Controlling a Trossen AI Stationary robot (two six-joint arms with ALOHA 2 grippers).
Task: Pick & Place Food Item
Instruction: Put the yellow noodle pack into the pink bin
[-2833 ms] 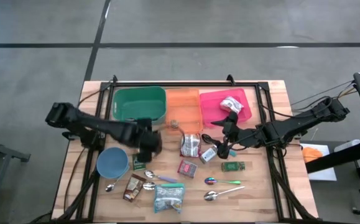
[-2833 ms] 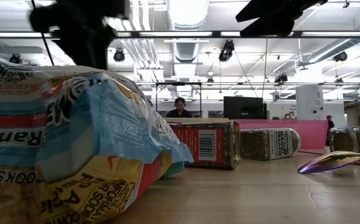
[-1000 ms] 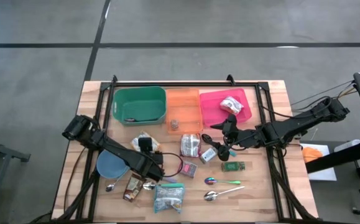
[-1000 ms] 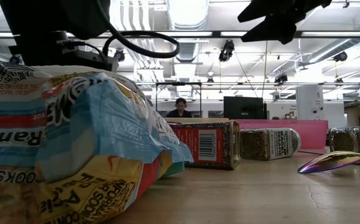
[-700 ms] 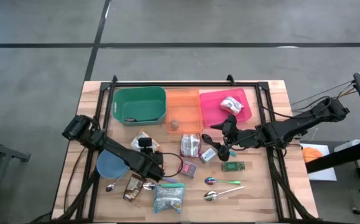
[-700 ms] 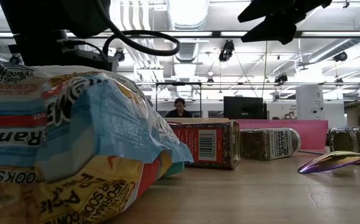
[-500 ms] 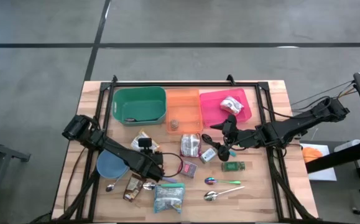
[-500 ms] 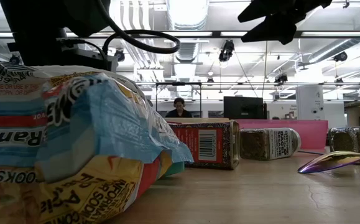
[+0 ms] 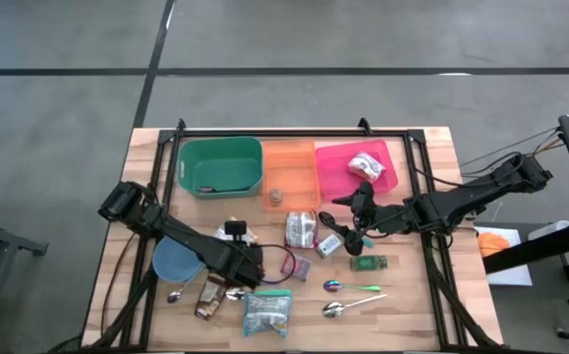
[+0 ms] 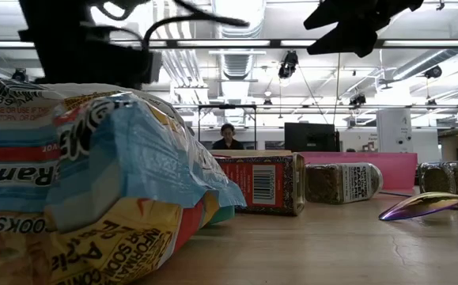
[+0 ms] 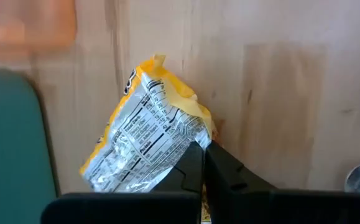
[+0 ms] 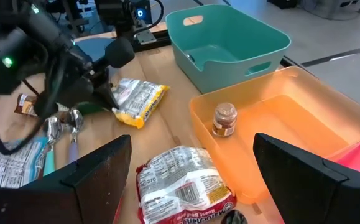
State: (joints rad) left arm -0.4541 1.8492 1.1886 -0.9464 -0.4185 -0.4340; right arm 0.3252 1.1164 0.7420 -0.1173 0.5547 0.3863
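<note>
Your left gripper (image 11: 203, 163) is clamped on a corner of the yellow snack packet (image 11: 148, 146), toward the table's left front. Your right gripper (image 9: 355, 222) hangs open by the orange bin (image 9: 299, 167).

High view: straight down on the whole surface (image 9: 431, 295) and both my arms. Low view: surface height, lens right against the ramen packet (image 10: 94, 182), facing the room. Left wrist view: close, steeply down on the yellow packet (image 11: 152, 143); right wrist view shares it, shallower.
</note>
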